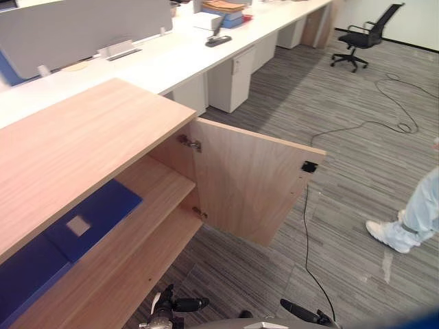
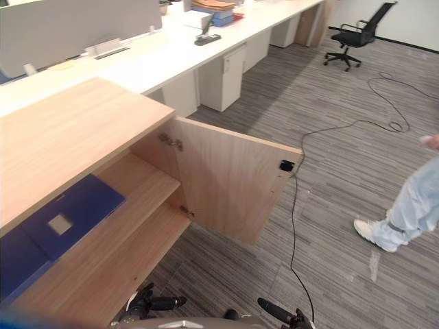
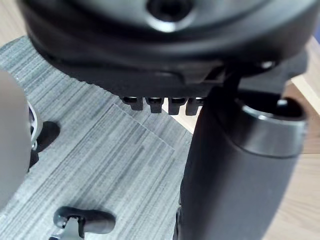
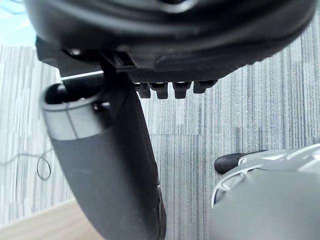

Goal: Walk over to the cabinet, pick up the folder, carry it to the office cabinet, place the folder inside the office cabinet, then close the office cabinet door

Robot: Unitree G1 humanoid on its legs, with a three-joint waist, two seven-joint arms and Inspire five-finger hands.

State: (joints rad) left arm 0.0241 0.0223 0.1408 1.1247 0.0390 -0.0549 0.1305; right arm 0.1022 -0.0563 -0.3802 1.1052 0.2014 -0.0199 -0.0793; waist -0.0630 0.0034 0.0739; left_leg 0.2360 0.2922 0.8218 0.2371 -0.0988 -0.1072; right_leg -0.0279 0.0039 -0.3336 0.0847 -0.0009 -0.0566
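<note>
Down low, my left hand and right hand hang over the carpet, fingers loose, holding nothing. I see the blue folder lying flat on the upper shelf inside the cabinet — its door stands wide open. Farther right, a person's leg and white shoe — beyond, a long white desk and a black chair

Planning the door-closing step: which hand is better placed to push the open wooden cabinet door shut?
Right, probably. The light wooden door has its free edge out on the robot's right, with its hinges leftward. The right hand holds nothing.
</note>
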